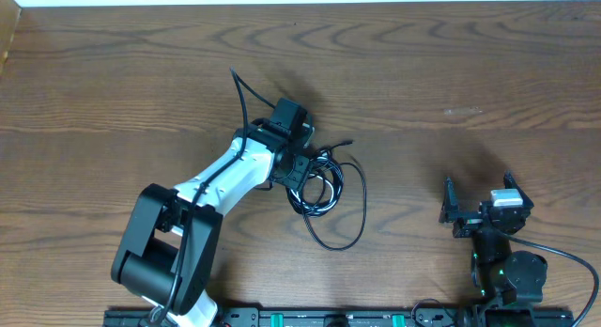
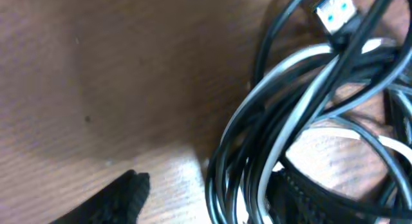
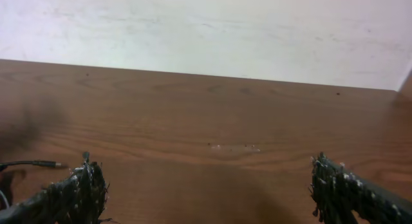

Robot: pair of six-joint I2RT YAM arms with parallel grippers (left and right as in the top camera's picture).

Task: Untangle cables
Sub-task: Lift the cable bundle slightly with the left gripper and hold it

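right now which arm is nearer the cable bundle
Left. The left arm reaches over the cables, its fingers straddling strands at the bundle's edge. The right arm sits well off to the bundle's right, fingers open, holding nothing.

Dark-brown wooden table (image 1: pixel 470 64) with pronounced grain, bearing a small pale scuff (image 1: pixel 462 110) right of centre; in the right wrist view, a white wall (image 3: pixel 206 31) rises behind its far edge.

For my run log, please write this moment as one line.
left gripper: open, at cables | right gripper: open, empty, apart from cables | cables: tangled bundle on table
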